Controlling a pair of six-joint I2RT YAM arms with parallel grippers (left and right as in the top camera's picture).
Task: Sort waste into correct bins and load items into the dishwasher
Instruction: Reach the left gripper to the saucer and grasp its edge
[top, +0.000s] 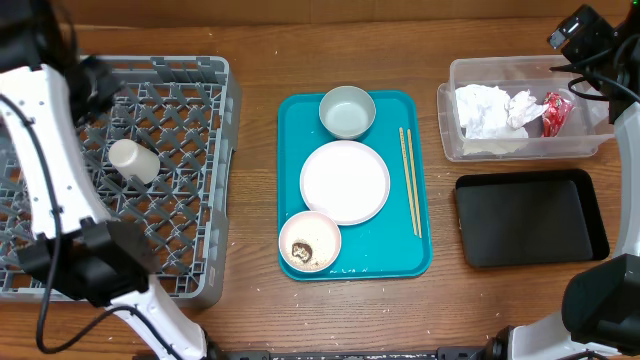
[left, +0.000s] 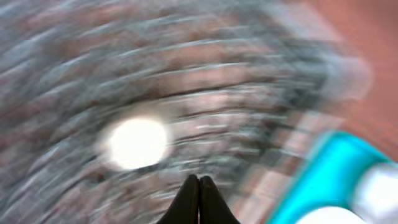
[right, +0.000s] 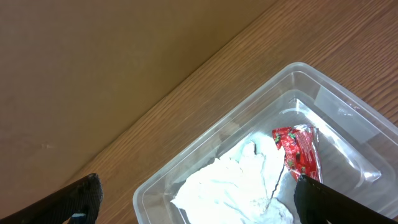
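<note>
The grey dish rack stands at the left with the small white cup lying in it. The teal tray holds an empty white bowl, the white plate, a bowl with food scraps and the chopsticks. The clear tub holds white napkins and the red wrapper. The black tray is empty. My left gripper is shut and empty above the rack; its view is blurred. My right gripper is open and empty above the tub, napkins and wrapper.
The left arm's white links cross the rack's left side. The right arm hangs over the tub's far right corner. Brown wooden tabletop surrounds everything.
</note>
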